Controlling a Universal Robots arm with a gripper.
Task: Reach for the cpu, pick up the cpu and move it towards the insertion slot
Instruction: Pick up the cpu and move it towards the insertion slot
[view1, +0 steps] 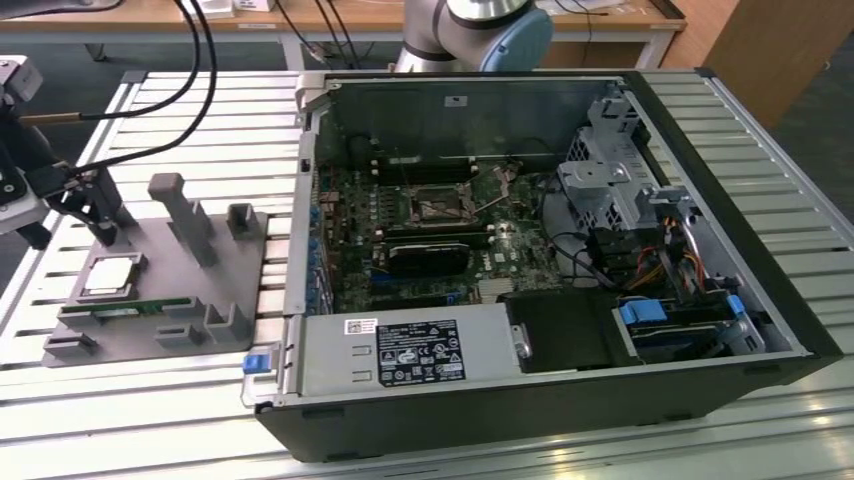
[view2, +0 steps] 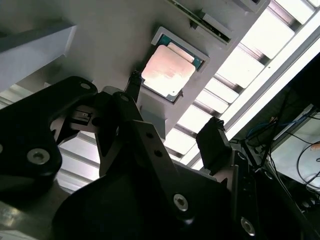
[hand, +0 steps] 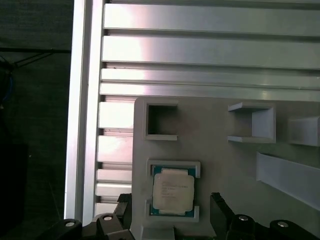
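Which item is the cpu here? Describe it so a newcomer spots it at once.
Find the grey fixture plate at the exterior view's left of the open computer case. The cpu lies flat in a square recess on it. It is a silvery square, unlike the long thin green memory stick beside it.

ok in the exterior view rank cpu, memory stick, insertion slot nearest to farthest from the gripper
1. cpu, in the grey tray, right by the gripper.
2. memory stick, along the tray's front edge.
3. insertion slot, inside the computer case, toward the exterior view's right.
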